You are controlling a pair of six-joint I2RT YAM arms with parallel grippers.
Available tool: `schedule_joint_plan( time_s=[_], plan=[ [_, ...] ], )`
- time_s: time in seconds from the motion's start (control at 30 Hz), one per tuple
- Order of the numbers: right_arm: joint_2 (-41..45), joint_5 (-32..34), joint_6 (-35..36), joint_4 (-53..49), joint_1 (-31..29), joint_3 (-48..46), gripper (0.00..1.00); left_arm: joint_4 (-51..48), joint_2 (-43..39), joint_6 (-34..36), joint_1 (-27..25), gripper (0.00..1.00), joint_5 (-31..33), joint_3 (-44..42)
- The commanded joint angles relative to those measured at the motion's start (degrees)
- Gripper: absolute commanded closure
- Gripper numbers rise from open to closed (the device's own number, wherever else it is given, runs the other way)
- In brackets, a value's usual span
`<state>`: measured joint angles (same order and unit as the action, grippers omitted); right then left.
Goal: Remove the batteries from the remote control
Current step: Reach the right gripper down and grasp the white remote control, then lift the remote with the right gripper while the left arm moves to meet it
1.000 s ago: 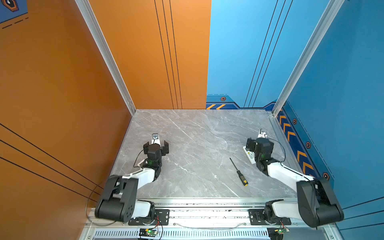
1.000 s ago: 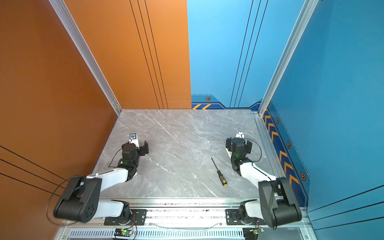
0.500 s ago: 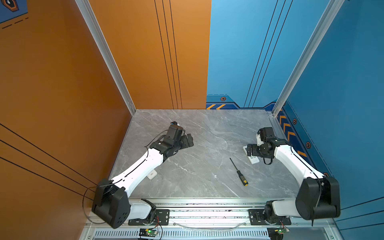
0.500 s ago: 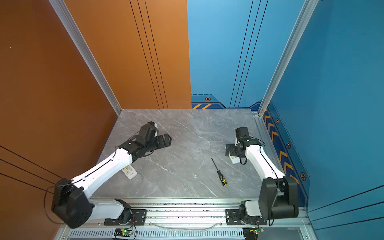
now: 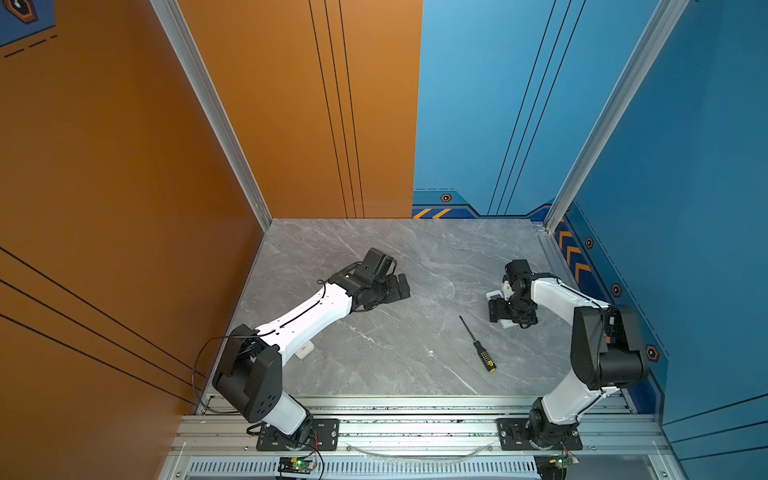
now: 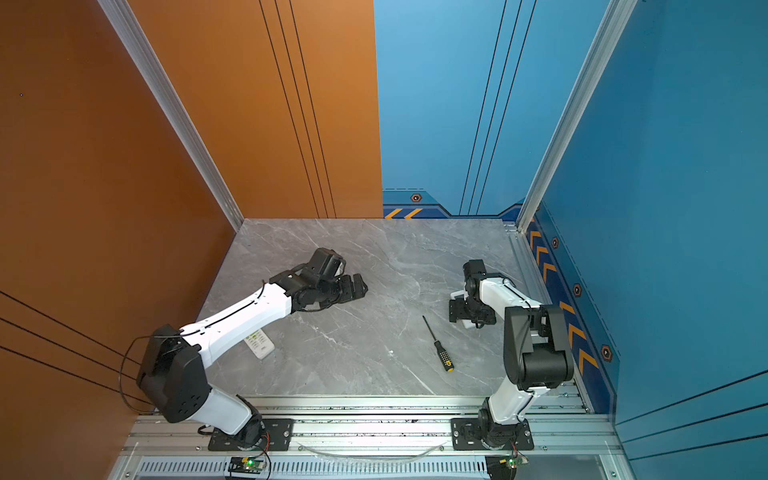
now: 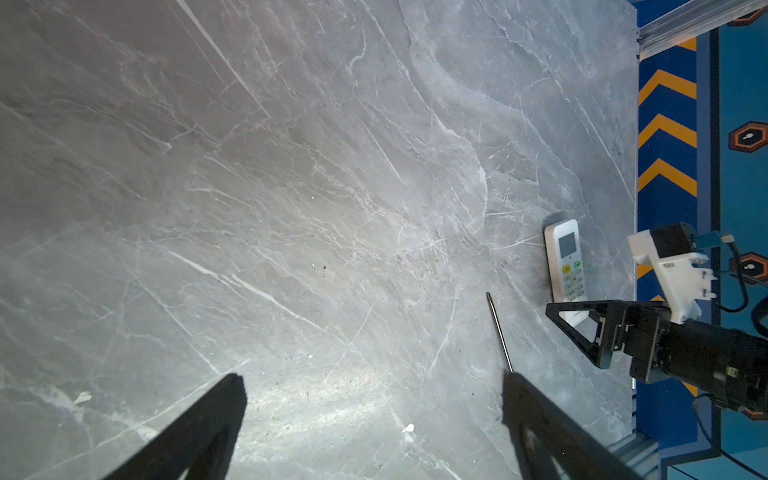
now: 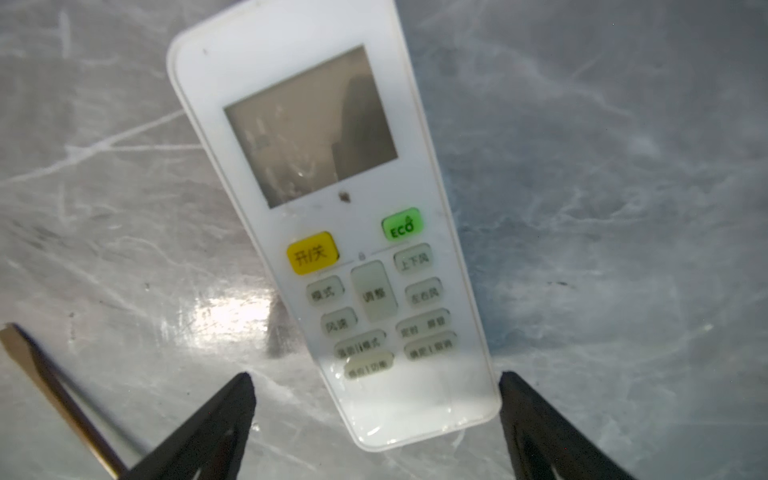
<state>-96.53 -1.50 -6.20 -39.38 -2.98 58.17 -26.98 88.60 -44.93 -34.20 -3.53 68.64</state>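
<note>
A white remote control point(image 8: 332, 208) lies face up on the grey marble table, near the right edge. It is mostly hidden under my right gripper point(image 5: 505, 311) in both top views. My right gripper point(image 8: 376, 386) is open and straddles the remote's button end. One fingertip point(image 8: 509, 386) is close beside the remote's edge and the other stands well clear. My left gripper point(image 5: 401, 286) hovers open over bare table left of centre, with nothing between its fingers point(image 7: 232, 390). No batteries are in view.
A screwdriver point(image 5: 478, 345) with a black-and-yellow handle lies between the arms, its shaft tip near the right gripper point(image 6: 463, 311). A second white remote point(image 6: 259, 343) lies under the left forearm at the front left. Walls close off the left, right and far sides.
Both arms have left their folded poses. The left arm stretched out toward the table's middle, uncovering the second remote. The right gripper swung over and came down around the right remote's end.
</note>
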Motion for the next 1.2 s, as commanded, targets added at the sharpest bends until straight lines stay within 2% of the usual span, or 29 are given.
schedule_joint_plan(
  time_s=[0.0,0.17,0.3,0.5,0.57,0.6,0.73,0.9,0.93,1.03,1.1,1.17],
  plan=[
    [-1.07,0.45,2.40,1.13,-0.08,0.81,0.13,1.19,1.17,-1.15,-0.26,0.02,-2.78,1.63],
    [-1.85,1.33,2.79,2.16,-0.07,0.33,0.25,3.33,2.62,-1.92,-0.35,0.02,-4.54,2.61],
    [-2.56,2.63,2.84,3.75,-0.44,0.33,0.28,3.77,3.66,-1.66,-0.32,0.02,-5.52,3.92],
    [-4.66,3.96,2.33,3.88,-0.70,1.51,0.50,3.87,4.25,-1.03,-0.26,0.00,-5.68,5.29],
    [-3.98,4.44,2.81,3.37,-1.37,1.59,0.59,3.82,3.92,-2.25,-0.04,0.00,-4.35,5.21],
    [-3.28,4.88,3.01,3.34,-1.92,1.57,0.61,4.01,3.85,-3.02,0.22,0.00,-4.22,5.10],
    [4.31,10.55,3.36,4.05,-7.47,0.39,0.69,7.01,3.72,-8.17,1.12,0.00,-5.97,5.96],
    [20.38,18.06,4.57,11.24,-21.97,-4.30,0.70,14.72,2.95,-18.88,1.59,0.01,-9.59,6.83],
    [23.07,17.98,4.07,12.81,-23.95,-4.88,0.70,18.07,2.52,-20.90,1.55,0.01,-9.86,6.33],
    [26.94,10.31,2.65,13.26,-26.19,-4.51,0.70,23.52,1.15,-23.65,1.20,0.01,-9.95,4.37],
    [26.50,5.64,2.10,10.78,-27.36,-2.07,0.70,28.29,0.40,-23.34,0.53,0.01,-10.74,2.13],
    [24.94,4.40,2.12,8.06,-29.03,0.85,0.69,34.05,-0.27,-23.89,-0.14,0.02,-11.97,-0.76]
  ],
)
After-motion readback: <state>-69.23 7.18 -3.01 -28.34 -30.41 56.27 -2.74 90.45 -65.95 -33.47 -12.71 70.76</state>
